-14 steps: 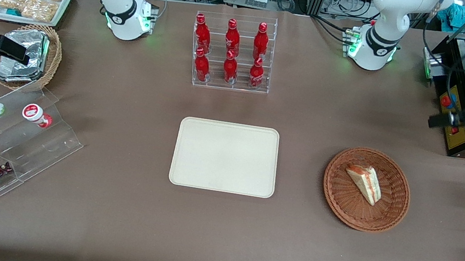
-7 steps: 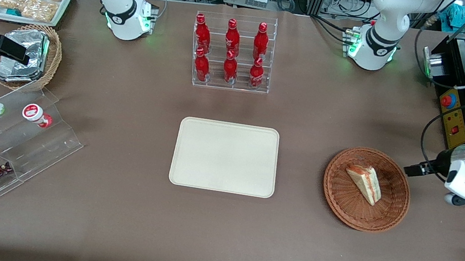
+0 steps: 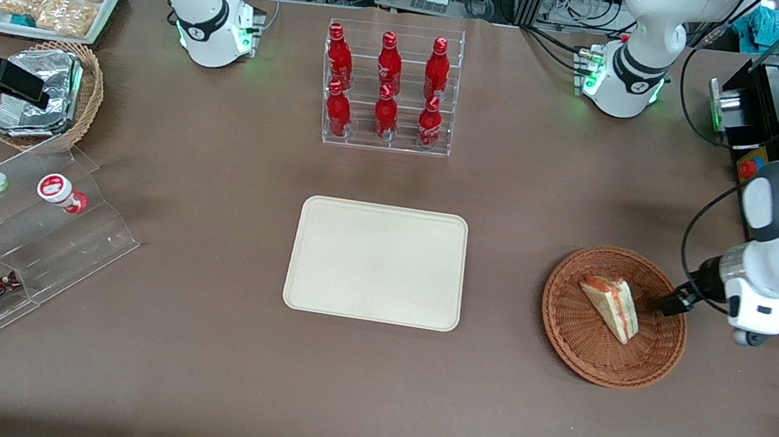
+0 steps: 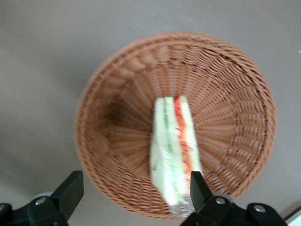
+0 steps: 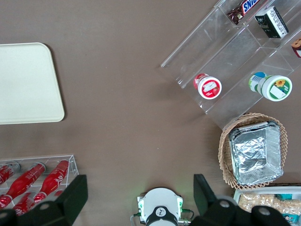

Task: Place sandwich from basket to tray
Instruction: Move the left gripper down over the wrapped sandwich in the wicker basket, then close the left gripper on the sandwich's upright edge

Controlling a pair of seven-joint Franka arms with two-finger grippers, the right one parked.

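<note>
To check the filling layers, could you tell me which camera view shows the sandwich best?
The left wrist view: the sandwich lies edge-on in the basket beyond the open gripper fingers. The front view shows the sandwich smaller in the basket; the right wrist view misses it.

Pincer moved in from table edge, now over basket rim.

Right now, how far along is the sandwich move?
Early. Nothing is placed yet: the sandwich lies in the basket and the tray holds nothing. In hand: the gripper is open over the basket rim on the working arm's side, apart from the sandwich. Left: descend, grasp, lift, carry to the tray, release.
</note>
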